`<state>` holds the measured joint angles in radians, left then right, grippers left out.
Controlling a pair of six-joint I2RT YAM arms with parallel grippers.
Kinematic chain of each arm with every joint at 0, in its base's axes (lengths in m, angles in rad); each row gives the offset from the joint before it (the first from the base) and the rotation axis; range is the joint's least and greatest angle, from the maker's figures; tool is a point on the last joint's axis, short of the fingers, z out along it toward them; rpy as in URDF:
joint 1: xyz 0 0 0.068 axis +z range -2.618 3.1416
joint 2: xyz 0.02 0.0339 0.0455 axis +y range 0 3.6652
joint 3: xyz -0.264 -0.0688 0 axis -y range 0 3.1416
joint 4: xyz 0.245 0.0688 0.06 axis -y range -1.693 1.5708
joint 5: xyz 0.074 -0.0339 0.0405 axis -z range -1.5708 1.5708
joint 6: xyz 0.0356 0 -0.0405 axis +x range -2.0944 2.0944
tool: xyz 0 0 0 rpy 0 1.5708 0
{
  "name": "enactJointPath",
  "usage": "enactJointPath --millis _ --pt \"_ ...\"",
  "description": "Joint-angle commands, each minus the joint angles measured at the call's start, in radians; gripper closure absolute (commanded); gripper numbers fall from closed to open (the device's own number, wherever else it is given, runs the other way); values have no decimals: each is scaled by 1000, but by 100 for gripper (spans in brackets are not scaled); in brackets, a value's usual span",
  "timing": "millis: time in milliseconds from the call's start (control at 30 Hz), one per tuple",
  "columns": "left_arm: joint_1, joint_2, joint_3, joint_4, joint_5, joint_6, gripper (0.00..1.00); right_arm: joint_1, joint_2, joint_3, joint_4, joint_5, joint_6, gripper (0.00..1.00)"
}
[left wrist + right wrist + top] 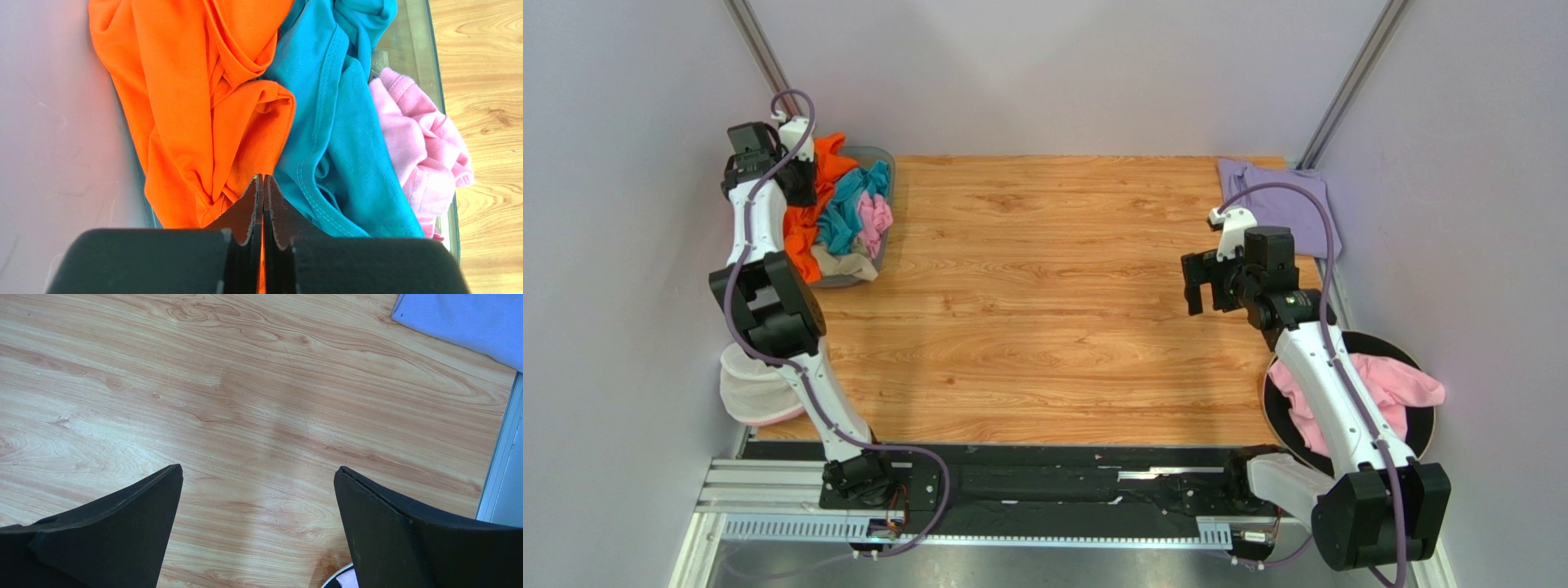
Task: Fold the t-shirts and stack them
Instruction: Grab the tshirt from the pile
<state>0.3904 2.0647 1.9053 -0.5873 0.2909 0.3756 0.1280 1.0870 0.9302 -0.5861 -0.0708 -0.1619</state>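
Note:
A grey bin (880,157) at the far left holds a heap of t-shirts: orange (805,230), teal (847,208), pink (876,218) and tan (844,263). My left gripper (798,184) is above that heap. In the left wrist view it (263,179) is shut, with nothing between the fingers and the orange shirt (184,92) below them, beside the teal shirt (331,122). A lavender shirt (1290,196) lies flat at the far right corner. My right gripper (1200,284) hovers open over bare wood (258,471), holding nothing.
Another pink shirt (1400,380) lies on a black round tray (1421,431) at the near right, under the right arm. A white mesh pouch (756,386) sits off the table's near left edge. Grey walls close in on both sides.

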Motion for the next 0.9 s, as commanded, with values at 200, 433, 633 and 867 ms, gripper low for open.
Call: enactJointPath --millis 200,433,633,867 --pt "10 -8 35 -6 -2 -4 73 4 1 41 19 -4 1 0" --pt "19 51 107 -22 -24 -7 60 4 1 41 19 -1 -1 0" --pt "27 89 112 -22 -50 14 58 4 2 39 22 2 -1 0" --pt "38 95 74 0 -53 19 53 4 5 39 20 3 -1 0"
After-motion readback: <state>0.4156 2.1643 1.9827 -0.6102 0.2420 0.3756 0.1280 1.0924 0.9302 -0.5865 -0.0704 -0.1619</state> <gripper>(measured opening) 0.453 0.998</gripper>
